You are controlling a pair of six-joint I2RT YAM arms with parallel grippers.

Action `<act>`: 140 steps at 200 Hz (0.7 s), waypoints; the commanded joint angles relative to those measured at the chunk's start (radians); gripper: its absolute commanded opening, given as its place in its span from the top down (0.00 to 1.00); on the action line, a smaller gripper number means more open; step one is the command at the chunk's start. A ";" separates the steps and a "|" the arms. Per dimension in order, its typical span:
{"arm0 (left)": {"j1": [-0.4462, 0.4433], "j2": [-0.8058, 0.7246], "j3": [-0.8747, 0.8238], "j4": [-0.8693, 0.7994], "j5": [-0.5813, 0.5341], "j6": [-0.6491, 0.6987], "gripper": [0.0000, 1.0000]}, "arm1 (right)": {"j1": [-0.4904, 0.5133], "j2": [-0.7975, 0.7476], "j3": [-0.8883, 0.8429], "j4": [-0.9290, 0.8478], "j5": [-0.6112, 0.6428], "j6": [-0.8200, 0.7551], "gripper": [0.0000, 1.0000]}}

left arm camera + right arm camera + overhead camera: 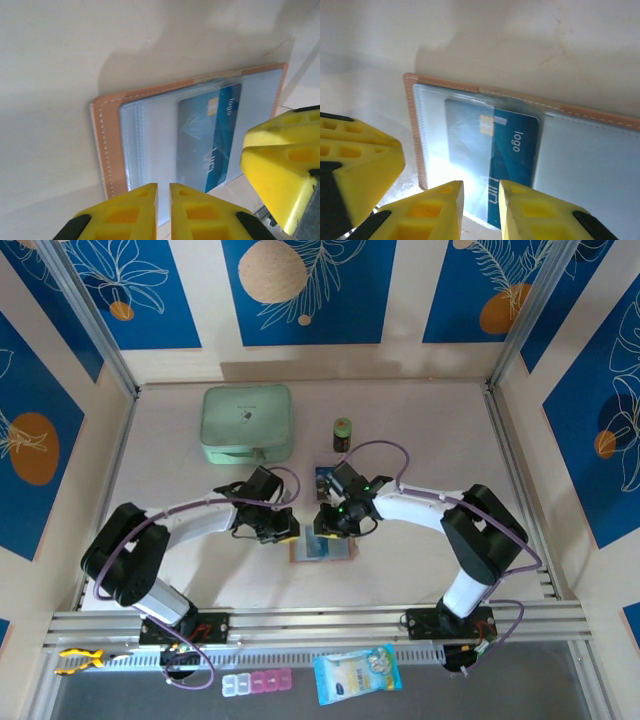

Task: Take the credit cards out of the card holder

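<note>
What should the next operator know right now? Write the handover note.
Grippers: left gripper shut, tips above the left end of the open card holder, not pinning it. Right gripper has its jaws slightly apart at the end of the pocketed card; grip unconfirmed.
Things: the holder lies open on the table; the pocketed card sits partly out of its clear pocket.
Done: a loose card lies beyond the holder.
Left: pull the pocketed card free, then check the other pockets.

Case [247, 423], bottle [342, 434] behind card holder [335, 550]; sides seemingly free.
</note>
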 commanded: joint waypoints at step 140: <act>-0.072 0.103 0.008 0.076 0.022 -0.044 0.96 | -0.041 -0.007 -0.075 0.039 -0.055 0.014 0.74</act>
